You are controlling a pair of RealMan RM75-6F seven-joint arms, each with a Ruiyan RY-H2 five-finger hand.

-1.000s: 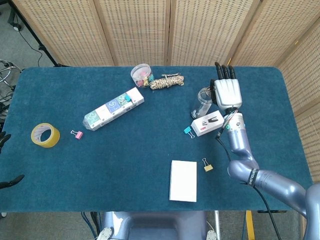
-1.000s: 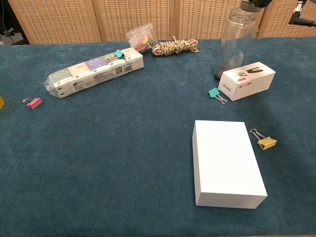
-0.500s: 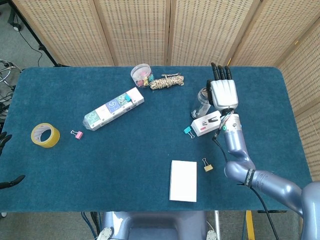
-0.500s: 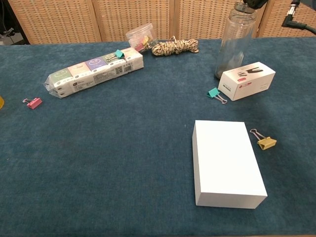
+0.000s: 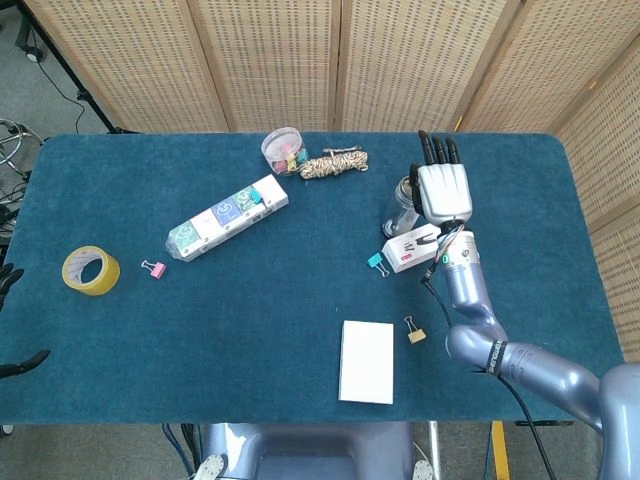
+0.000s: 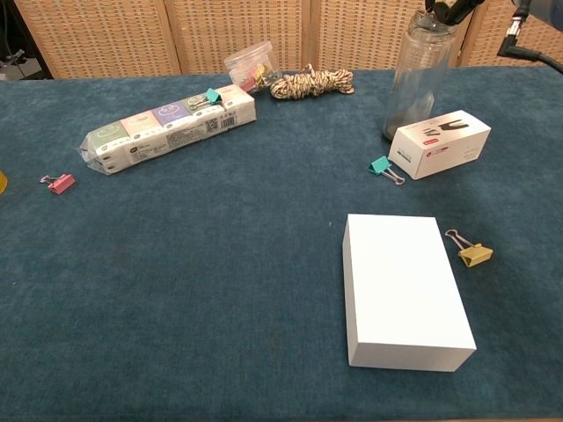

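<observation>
My right hand hovers flat with its fingers stretched out and holds nothing. It is just right of and above a clear plastic bottle, which stands upright. Only a dark bit of that hand shows at the bottle's cap in the chest view. A small white stapler box lies right in front of the bottle, under the wrist. At the far left edge, off the table, only the dark fingertips of my left hand show, spread apart with nothing between them.
A teal clip lies by the stapler box, a yellow clip beside a plain white box. At the back are a tissue pack, clip jar and rope coil. A tape roll and pink clip lie left.
My right hand has drifted a little left, closer over the bottle. Nothing on the table has moved.
</observation>
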